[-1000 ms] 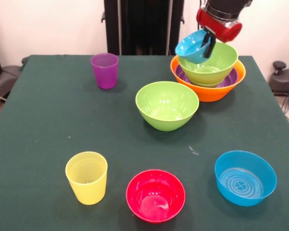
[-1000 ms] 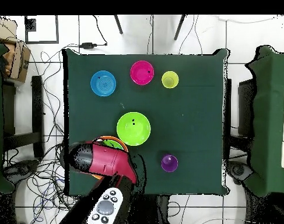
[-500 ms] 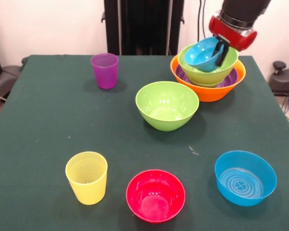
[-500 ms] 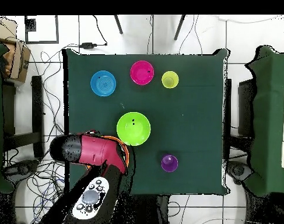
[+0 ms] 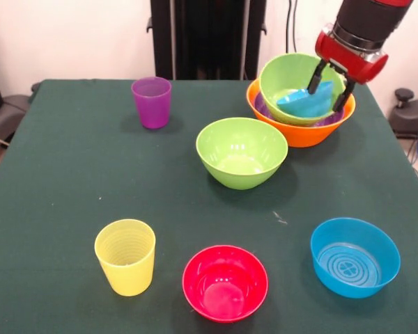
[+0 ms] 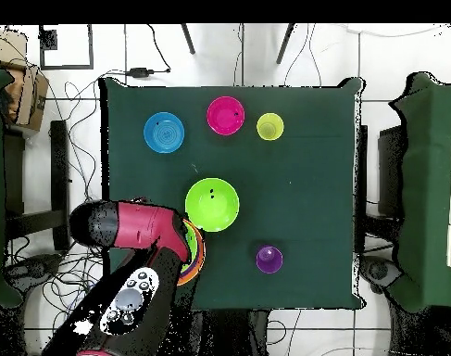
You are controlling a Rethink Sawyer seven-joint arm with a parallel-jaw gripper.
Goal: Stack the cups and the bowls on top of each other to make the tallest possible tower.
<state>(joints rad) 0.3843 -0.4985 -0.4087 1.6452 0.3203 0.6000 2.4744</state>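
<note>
Tower [image 5: 301, 115] | far corner: orange base, purple, green, small blue bowl [image 5: 307, 102] lying tilted inside | gripper [image 5: 327, 87] fingers spread either side of it, not pinching | you still have green, pink-red, blue bowls and both cups loose.

Bright even light, soft shadows under bowls [image 5: 241, 152] — glossy highlights, sharp focus

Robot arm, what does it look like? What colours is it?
The arm is round and chunky, black and red, with a shiny red collar at the wrist. Below it, the gripper has thin black fingers. From above, a pale grey oval panel with round buttons shows on the arm.
</note>
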